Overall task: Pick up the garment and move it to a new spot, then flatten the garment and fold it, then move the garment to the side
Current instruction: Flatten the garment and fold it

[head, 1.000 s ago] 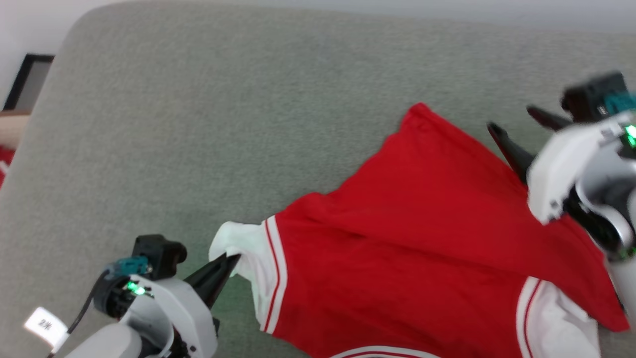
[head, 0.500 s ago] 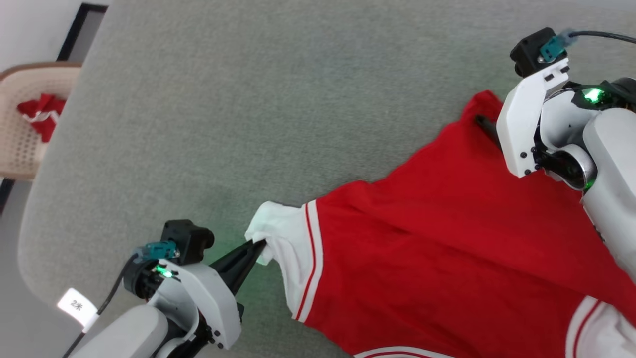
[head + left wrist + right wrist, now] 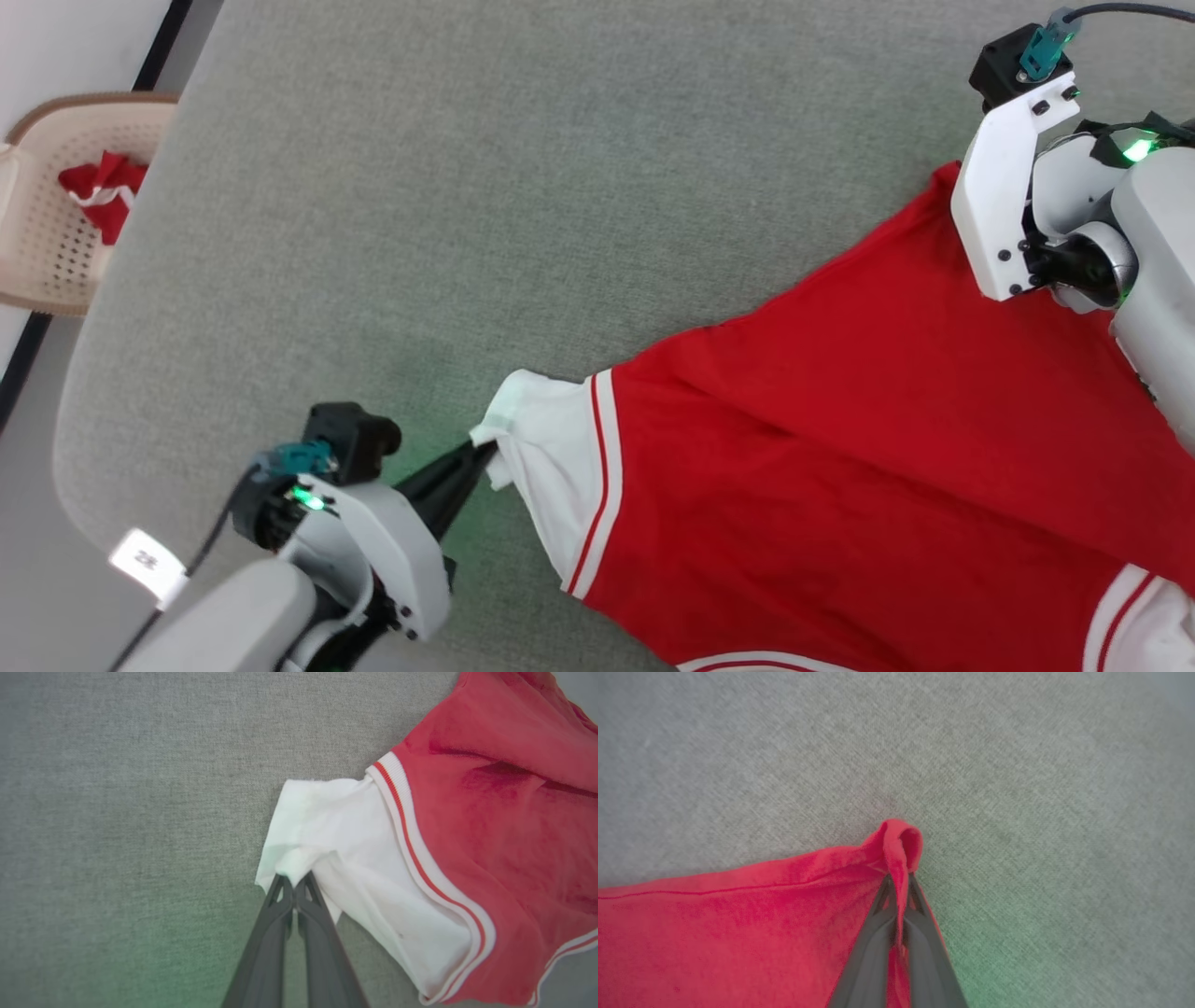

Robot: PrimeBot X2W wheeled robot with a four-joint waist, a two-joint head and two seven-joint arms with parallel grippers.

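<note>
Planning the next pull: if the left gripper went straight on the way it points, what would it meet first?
The white sleeve pinched in the left gripper; past that, probably just grey cushion.

Bright, even light is spread throughout; soft shadows are laid in the folds of the garment (image 3: 490,826). A green glow is cast on the grey surface (image 3: 140,970). The wrist views are slightly blurred.
</note>
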